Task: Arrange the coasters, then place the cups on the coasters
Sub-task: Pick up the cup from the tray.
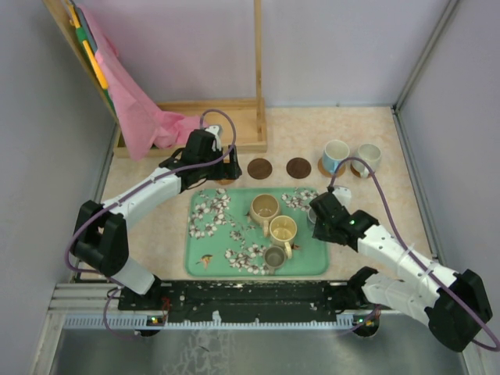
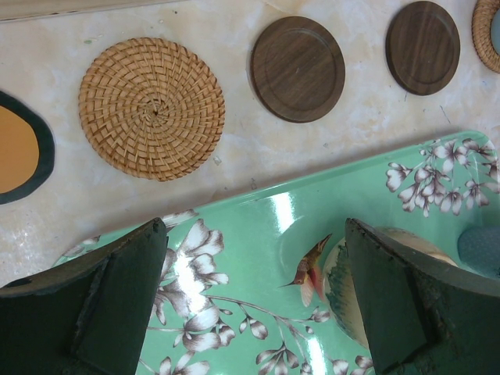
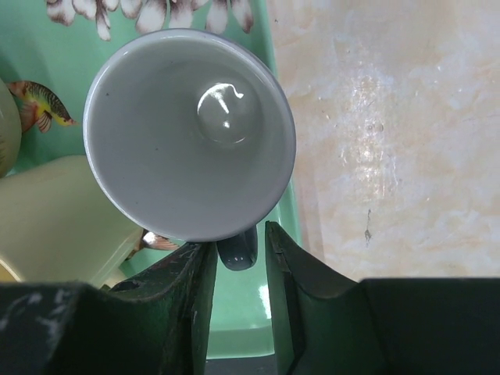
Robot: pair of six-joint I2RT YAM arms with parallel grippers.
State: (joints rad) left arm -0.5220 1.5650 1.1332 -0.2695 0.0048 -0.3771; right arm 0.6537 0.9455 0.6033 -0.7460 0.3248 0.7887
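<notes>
Right fingers (image 3: 176, 312) are sitting close on either side of the handle (image 3: 237, 254) of the grey cup (image 3: 190, 133). One is looking like it touches, a sliver of tray is showing beside the other, so cannot tell if they are pinching. The grey cup is standing upright on the green floral tray (image 1: 312, 254), right by its right rim, with bare worktop (image 3: 391, 117) just beyond. The yellow cup (image 1: 283, 230) is crowding it on the inner side, the tan cup (image 1: 264, 208) is standing just behind that, and the small dark cup (image 1: 274, 256) is sitting nearer the arms. From above, the right wrist is covering most of the grey cup.

Left fingers (image 2: 94, 305) are spread wide, holding nothing, hanging over the tray's far edge. Past that edge, lying in a row on the worktop and apart from each other: a woven coaster (image 2: 151, 108), then two dark brown coasters (image 2: 298, 69) (image 2: 423, 47). Further right the pale blue cup (image 1: 336, 155) is sitting on another woven coaster, mostly hidden under it. The white cup (image 1: 367, 156) is standing just beside it, and what is under it is hard to make out. An orange disc with a dark rim (image 2: 16, 148) is getting cut off at the left wrist view's edge. A pink cloth (image 1: 141, 117) is draping over a wooden frame (image 1: 234, 125) at the back
</notes>
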